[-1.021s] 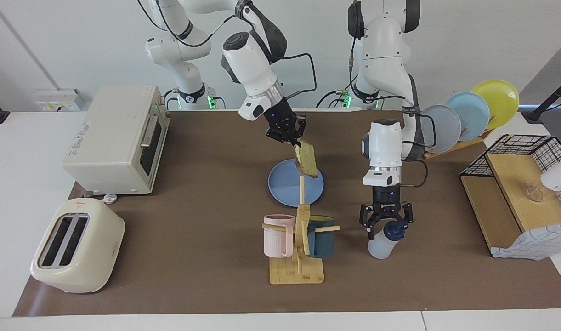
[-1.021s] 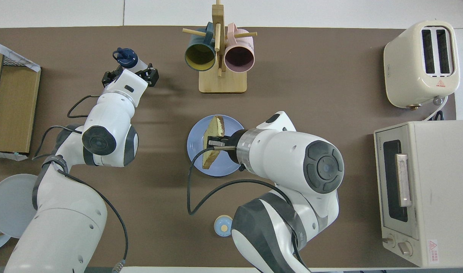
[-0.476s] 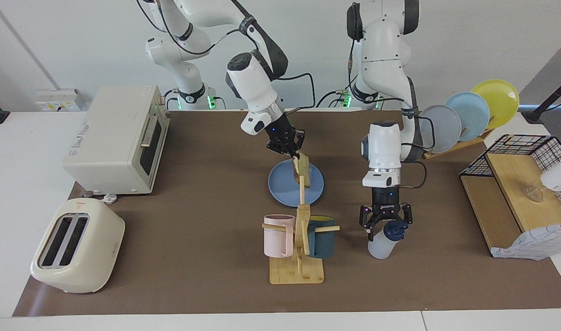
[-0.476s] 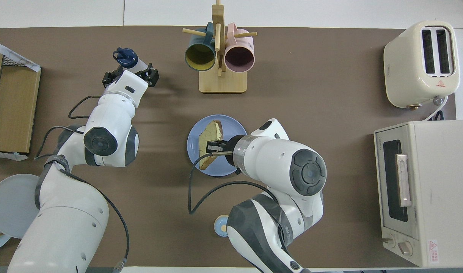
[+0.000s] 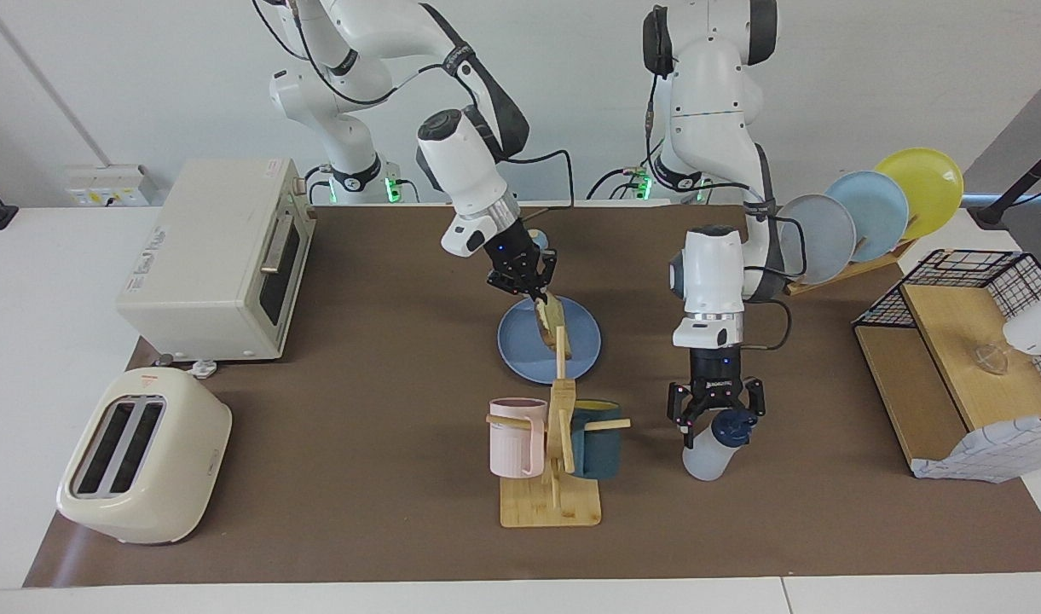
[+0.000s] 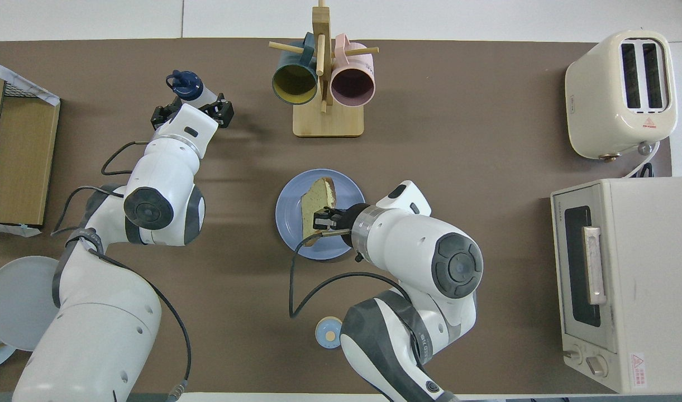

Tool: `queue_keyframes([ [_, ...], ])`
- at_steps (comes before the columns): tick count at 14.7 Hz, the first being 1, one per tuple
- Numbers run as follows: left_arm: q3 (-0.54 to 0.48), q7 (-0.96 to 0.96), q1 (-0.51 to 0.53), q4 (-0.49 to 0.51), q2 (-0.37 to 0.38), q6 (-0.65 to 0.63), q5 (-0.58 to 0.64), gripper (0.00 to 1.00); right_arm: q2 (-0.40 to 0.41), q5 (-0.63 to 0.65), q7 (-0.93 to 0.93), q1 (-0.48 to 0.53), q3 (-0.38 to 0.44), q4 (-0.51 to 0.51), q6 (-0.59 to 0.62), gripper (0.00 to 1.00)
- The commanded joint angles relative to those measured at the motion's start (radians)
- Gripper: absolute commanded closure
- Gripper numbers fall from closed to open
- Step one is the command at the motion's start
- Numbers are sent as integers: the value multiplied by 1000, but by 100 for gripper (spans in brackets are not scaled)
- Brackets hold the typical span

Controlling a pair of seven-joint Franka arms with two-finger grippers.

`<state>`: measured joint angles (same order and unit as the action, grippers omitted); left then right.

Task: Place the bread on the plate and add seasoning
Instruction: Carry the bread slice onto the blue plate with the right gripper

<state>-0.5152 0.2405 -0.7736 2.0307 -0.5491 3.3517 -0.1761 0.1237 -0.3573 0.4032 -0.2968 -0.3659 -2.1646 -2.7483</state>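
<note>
The counter (image 5: 358, 477) carries a matte brown mat. The largest thing on it is a boxy cream toaster oven (image 5: 217, 260) at the right arm's end, well apart from the plate. The round, flat, smooth medium-blue plate (image 5: 529, 354) lies mid-counter. A bamboo mug rack (image 5: 557, 460) with 2 mugs stands farther from the robots than the plate.

The bread (image 5: 553, 328) is 1 thick slice, porous pale greenish-tan crumb inside a brown crust. It tilts steeply over the plate, and its lower edge seems to touch the plate, though the rack's post hides part of that.

The right hand (image 5: 530, 290) is over the plate's middle, clamped tight on the slice's upper edge.

The seasoning (image 5: 714, 443), a small translucent white plastic bottle with a navy cap, stands toward the left arm's end from the plate. The left hand (image 5: 714, 414) hangs at its cap, fingers spread wide on either side; I cannot tell whether they touch it.
</note>
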Motion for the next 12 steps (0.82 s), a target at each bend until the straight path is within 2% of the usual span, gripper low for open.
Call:
queue_keyframes([
  [1, -16, 10, -13, -17, -23, 18, -17, 38, -41, -20, -24, 4, -4, -52, -18, 100],
  [3, -16, 11, -13, -15, -23, 14, -16, 59, -42, -20, -26, 7, -2, -60, -19, 100],
  [5, -16, 14, -12, -17, -23, 14, -17, 72, -44, -20, -26, 16, -2, -64, -16, 100],
  [7, -15, 20, -12, -17, -23, 15, -16, 77, -44, -20, -26, 22, -2, -64, -14, 100],
  [9, -17, 26, -7, -23, -15, 15, -16, 78, -45, -20, -26, 30, -2, -69, -8, 100],
  [10, -20, 23, -3, -24, -6, 6, -14, 78, -50, -20, -27, 36, -2, -76, -8, 97],
  [11, -20, 20, 5, -29, 4, -3, -13, 78, -52, -20, -27, 39, -2, -80, -8, 90],
  [12, -22, 14, 8, -36, 18, -38, -8, 78, -52, -20, -27, 39, -2, -80, -8, 73],
])
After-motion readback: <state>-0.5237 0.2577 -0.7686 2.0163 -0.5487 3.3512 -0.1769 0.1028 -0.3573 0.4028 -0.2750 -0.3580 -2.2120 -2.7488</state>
